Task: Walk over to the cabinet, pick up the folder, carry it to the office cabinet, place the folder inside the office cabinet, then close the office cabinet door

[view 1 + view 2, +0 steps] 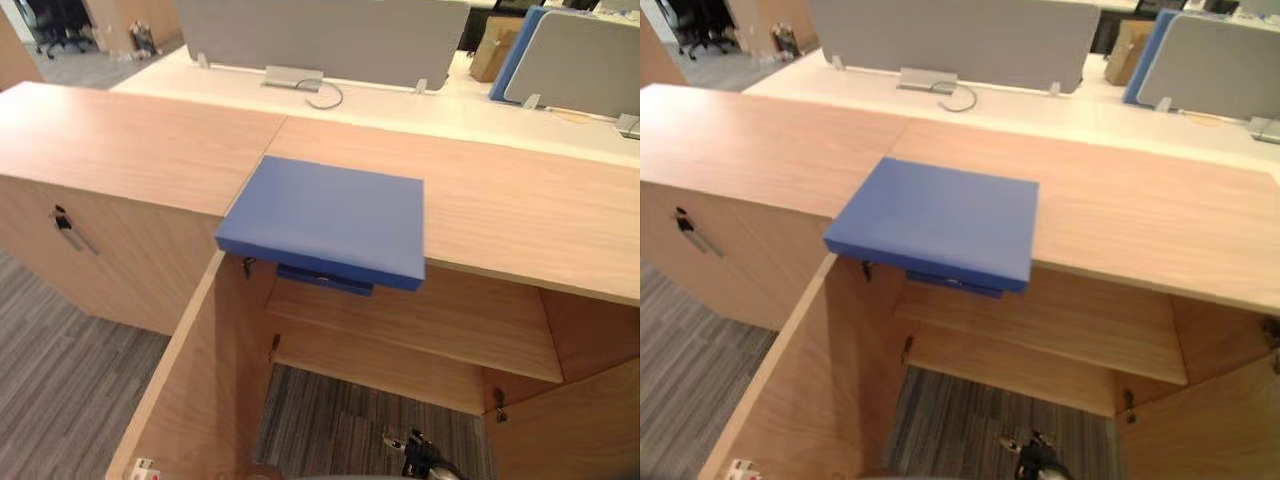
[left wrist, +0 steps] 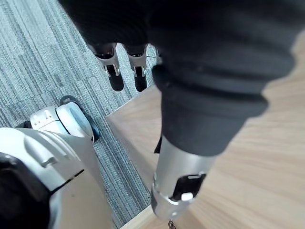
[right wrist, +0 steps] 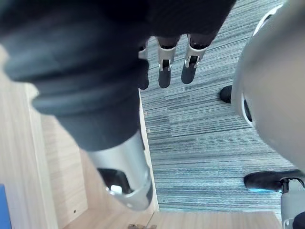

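A blue folder [image 1: 325,220] lies flat on the wooden cabinet top [image 1: 520,200], its near edge overhanging the front above an open compartment. A darker blue piece [image 1: 325,280] shows just beneath that overhang. My left hand [image 2: 138,71] hangs low beside the open left door [image 1: 190,380], fingers straight and holding nothing. On the other side, my right hand [image 3: 164,67] hangs over the grey carpet, fingers also straight and empty. Both hands are well below the folder and apart from it.
Inside the open compartment is a wooden shelf [image 1: 420,320], with the right door [image 1: 580,420] swung out. The closed cabinet to the left has a key in its lock [image 1: 65,225]. Behind stand a white desk with grey dividers [image 1: 320,40] and a cardboard box [image 1: 495,45].
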